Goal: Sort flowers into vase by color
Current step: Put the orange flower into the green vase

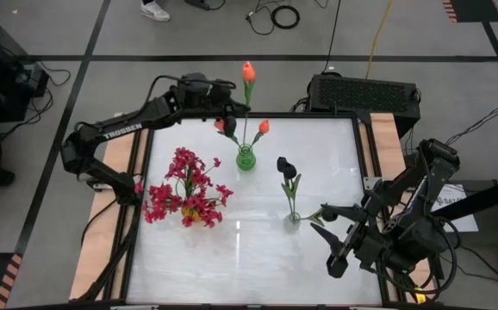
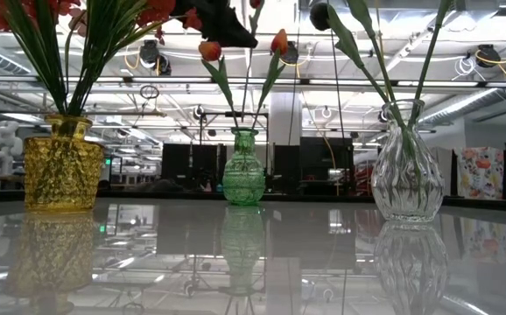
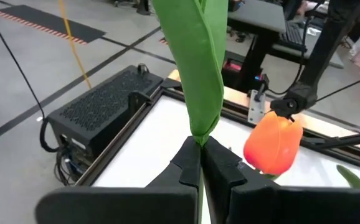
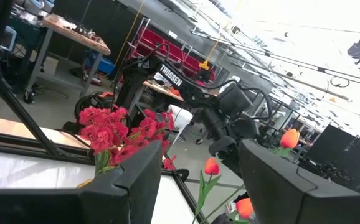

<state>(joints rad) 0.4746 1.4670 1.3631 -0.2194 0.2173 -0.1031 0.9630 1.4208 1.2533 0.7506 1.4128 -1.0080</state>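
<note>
- Orange tulip [image 1: 248,71] stem pinched in the closed jaws of the left gripper [image 1: 229,108], above the green vase [image 1: 245,158]
- Right gripper [image 1: 328,234] jaws wide, empty, beside the clear vase [image 1: 293,219]

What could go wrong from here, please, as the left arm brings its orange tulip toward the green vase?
1. The left gripper pinches the tulip high on its stem, so the lower end could swing and miss the green vase.
2. Two orange tulips already lean from that narrow neck; a bump could dislodge them or tip the vase.
</note>
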